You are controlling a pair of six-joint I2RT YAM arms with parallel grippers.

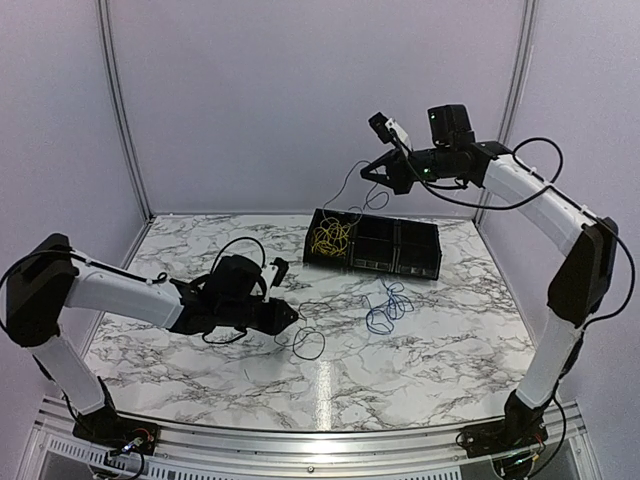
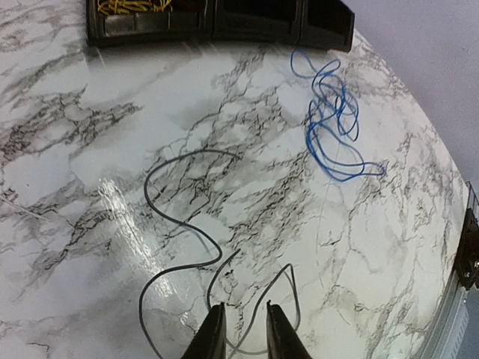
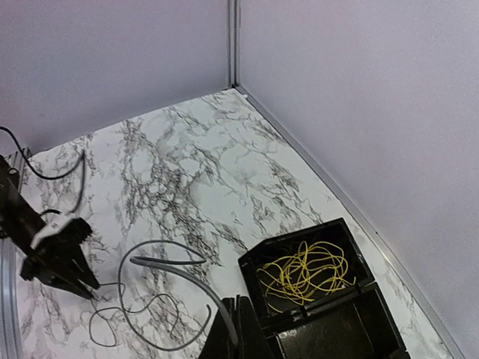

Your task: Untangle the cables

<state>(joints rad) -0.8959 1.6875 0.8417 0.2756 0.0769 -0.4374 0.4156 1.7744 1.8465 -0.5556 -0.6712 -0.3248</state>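
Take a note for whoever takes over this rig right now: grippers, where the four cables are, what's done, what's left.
Left gripper: low over the table, jaws slightly apart astride a loop of the black cable; no grip visible.
Right gripper: high up, shut on a separate grey cable.
Yellow cable: coiled in an end compartment of the tray.
Blue cable: a tangle of its own on the table.
Done: the four look separate.
Left: probably black, grey and blue to stow.
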